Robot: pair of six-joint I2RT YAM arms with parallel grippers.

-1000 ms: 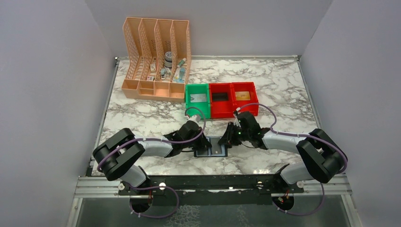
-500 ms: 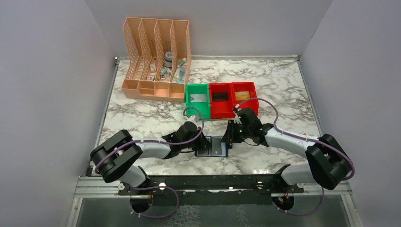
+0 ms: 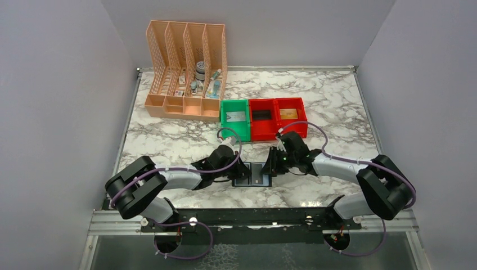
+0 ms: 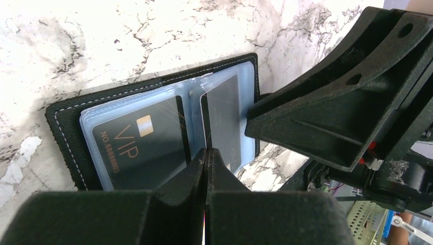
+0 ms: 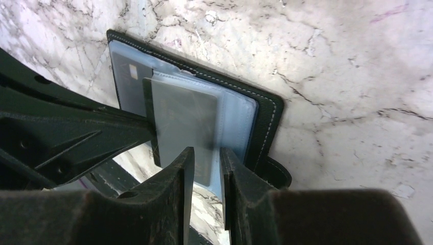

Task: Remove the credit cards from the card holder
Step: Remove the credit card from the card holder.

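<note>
- The card holder [image 4: 64, 120] lies open and flat on the marble table [image 3: 337, 107], close to its near edge and between the two pincers; the left pincer [image 4: 205, 153], fingers pressed together and pinching the free edge of the raised leaf, has its tips at the holder's fold on the near side; whether they bear down on it cannot be told
- The right pincer [image 5: 206, 151] stands over the holder's other half, fingers a narrow gap apart above a raised plastic leaf [image 5: 232, 115]; the leaf's lower edge runs behind the fingertips, and no grip of theirs on it can be made out
- The holder is black with pale stitching and bluish clear pockets; a black card [image 4: 135, 140] lettered "VIP" in gold sits in the pocket farther from the right pincer; a grey card [image 5: 186, 122] fills the raised leaf
- Beyond the holder, well apart, a green bin [image 3: 225, 121] and two red bins [image 3: 263, 134] stand in a row; a peach file rack [image 3: 185, 56] stands at the far left; marble shows between holder and bins
</note>
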